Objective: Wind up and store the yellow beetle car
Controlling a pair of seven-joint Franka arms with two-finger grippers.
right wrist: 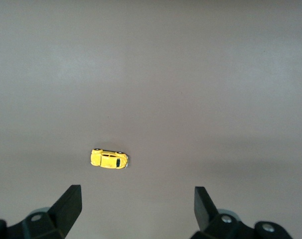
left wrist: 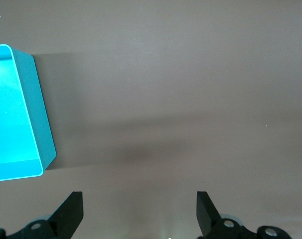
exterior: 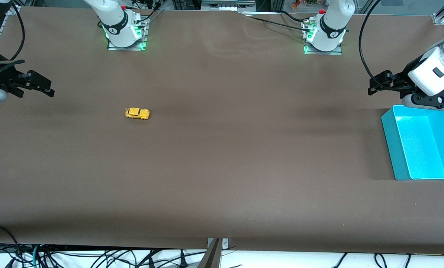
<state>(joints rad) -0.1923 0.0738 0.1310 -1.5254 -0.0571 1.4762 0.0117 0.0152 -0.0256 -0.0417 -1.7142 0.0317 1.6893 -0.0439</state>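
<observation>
My right gripper [right wrist: 136,206] hangs spread and empty over the brown table [exterior: 222,167] at the right arm's end. Only its wrist view shows the yellow beetle car [right wrist: 109,159] from above, on its wheels. My left gripper [left wrist: 140,211], also spread and empty, hovers beside the cyan bin [left wrist: 41,124], which the right wrist view misses.

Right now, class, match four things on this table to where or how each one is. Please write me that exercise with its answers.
Things:
1. car
2. bin
3. left gripper
4. right gripper

Descriptions:
A. cyan, at the left arm's end of the table
B. open, up by the bin
C. yellow, on the bare table
D. open, up at the right arm's end

Pairs: 1-C, 2-A, 3-B, 4-D
</observation>
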